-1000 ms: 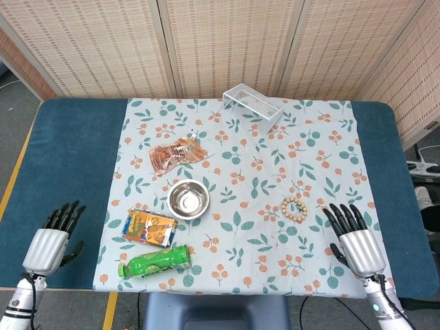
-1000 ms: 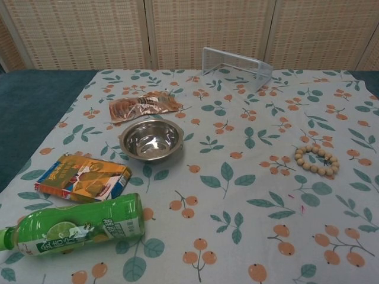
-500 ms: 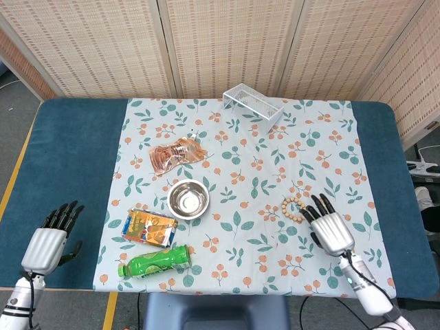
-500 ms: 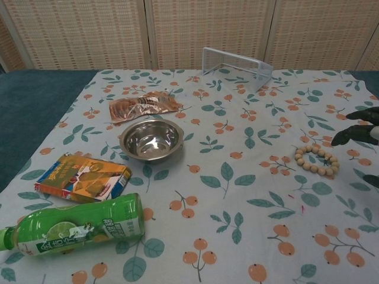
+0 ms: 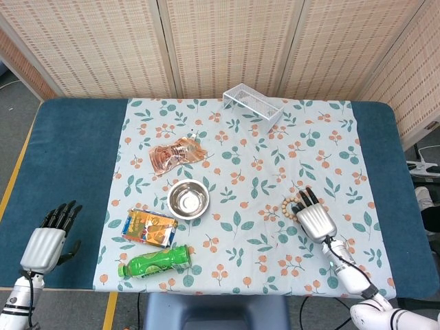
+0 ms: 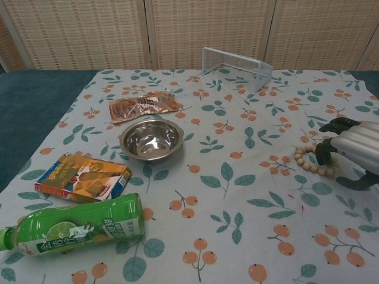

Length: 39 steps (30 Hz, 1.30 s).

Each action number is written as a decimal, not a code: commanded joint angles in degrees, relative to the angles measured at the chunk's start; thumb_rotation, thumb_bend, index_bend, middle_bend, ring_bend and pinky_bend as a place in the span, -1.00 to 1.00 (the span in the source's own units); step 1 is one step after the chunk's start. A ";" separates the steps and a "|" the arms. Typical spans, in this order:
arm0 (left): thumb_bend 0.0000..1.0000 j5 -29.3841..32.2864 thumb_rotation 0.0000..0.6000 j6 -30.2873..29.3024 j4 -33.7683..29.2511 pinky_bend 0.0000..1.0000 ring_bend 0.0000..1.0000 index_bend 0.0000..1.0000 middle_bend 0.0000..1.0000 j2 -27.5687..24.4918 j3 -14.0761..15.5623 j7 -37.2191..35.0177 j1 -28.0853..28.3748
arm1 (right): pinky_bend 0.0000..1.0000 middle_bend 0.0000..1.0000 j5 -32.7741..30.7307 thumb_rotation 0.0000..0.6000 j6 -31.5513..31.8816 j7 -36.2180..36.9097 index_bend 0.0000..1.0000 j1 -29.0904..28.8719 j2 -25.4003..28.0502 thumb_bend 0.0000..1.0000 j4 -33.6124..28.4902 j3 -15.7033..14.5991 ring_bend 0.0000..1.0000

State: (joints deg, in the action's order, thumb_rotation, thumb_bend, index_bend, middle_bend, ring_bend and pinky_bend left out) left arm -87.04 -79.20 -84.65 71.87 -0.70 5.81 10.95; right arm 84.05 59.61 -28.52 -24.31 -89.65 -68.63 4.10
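Backdrop: woven reed screen panels behind a blue table (image 5: 75, 158).
Cloth: a floral tablecloth (image 5: 323, 144) with orange fruit and green leaves covers the middle of the table.
Rack: a small white wire rack (image 5: 252, 104) stands at the far edge of the cloth.
Bottle: a green drink bottle (image 5: 155, 261) lies on its side at the near left of the cloth.
Box: an orange and blue snack box (image 5: 149, 227) lies just beyond the bottle.
Bowl: a steel bowl (image 5: 188, 199) sits upright near the middle, empty as far as can be seen.
Packet: a crinkled brown packet (image 5: 176, 155) lies beyond the bowl.
Bracelet: a ring of pale wooden beads (image 6: 309, 163) lies flat on the right part of the cloth.
Right hand: the right hand (image 5: 315, 218) has moved in from the near right edge over the last second and now hovers over the bracelet, fingers (image 6: 323, 151) apart and curved down at the beads; whether they touch is unclear, and it holds nothing.
Left hand: the left hand (image 5: 47, 244) stays at the near left on the bare blue table, fingers spread, holding nothing, well apart from the bottle.
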 commanded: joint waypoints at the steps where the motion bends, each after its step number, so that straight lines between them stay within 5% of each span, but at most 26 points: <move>1: -0.16 0.11 1.00 0.32 0.00 -0.74 -1.00 -1.00 -1.00 0.04 0.05 0.10 0.13 | -1.00 -0.20 -0.23 1.00 -0.34 -0.23 -0.13 -0.45 -0.59 -0.45 0.94 -0.27 -0.79; 10: -0.15 0.68 1.00 1.87 0.01 -0.74 -1.00 -1.00 -1.00 -0.34 0.27 -1.61 0.57 | -0.94 -0.02 -1.26 1.00 -1.97 2.63 0.15 -1.61 -3.08 -0.42 5.49 -0.83 -0.62; 14: -0.15 0.75 1.00 1.88 0.02 -0.74 -1.00 -1.00 -1.00 -0.33 0.25 -1.40 0.58 | -0.80 0.15 -0.64 1.00 -0.98 4.57 0.39 -1.68 -3.75 -0.27 6.88 -0.94 -0.44; 17: -0.15 1.04 1.00 2.06 0.07 -0.74 -1.00 -1.00 -1.00 -0.07 0.23 -0.83 0.60 | -0.67 0.28 -0.37 1.00 2.01 12.91 0.56 -1.22 -3.21 -0.09 5.88 0.49 -0.26; 24: -0.16 1.39 1.00 2.56 0.24 -0.74 -1.00 -1.00 -1.00 0.48 0.30 0.19 0.77 | -0.65 0.29 -3.46 1.00 2.06 38.43 0.56 -0.91 2.61 -0.03 -4.77 4.87 -0.24; 29: -0.16 1.24 1.00 2.27 0.07 -0.74 -1.00 -1.00 -1.00 0.65 0.40 0.76 0.68 | -0.65 0.29 -10.31 1.00 -6.42 57.68 0.56 -1.18 8.93 -0.02 -15.61 8.20 -0.24; 35: -0.16 1.06 1.00 2.19 -0.18 -0.74 -1.00 -1.00 -1.00 0.59 0.52 0.74 0.67 | -0.64 0.29 -16.26 1.00 -27.25 103.84 0.52 -0.43 16.82 0.09 -26.76 15.76 -0.24; 39: -0.16 0.96 1.00 2.15 -0.38 -0.74 -1.00 -1.00 -1.00 0.47 0.62 0.71 0.64 | -0.63 0.29 -8.86 1.00 -30.32 123.30 0.48 2.90 15.43 0.22 -25.54 19.04 -0.24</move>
State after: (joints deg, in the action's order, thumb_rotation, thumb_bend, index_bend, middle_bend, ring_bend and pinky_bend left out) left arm -86.09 -77.08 -85.02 72.39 -0.11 6.60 11.60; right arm 73.61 42.95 62.57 -24.62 -78.90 -86.86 15.39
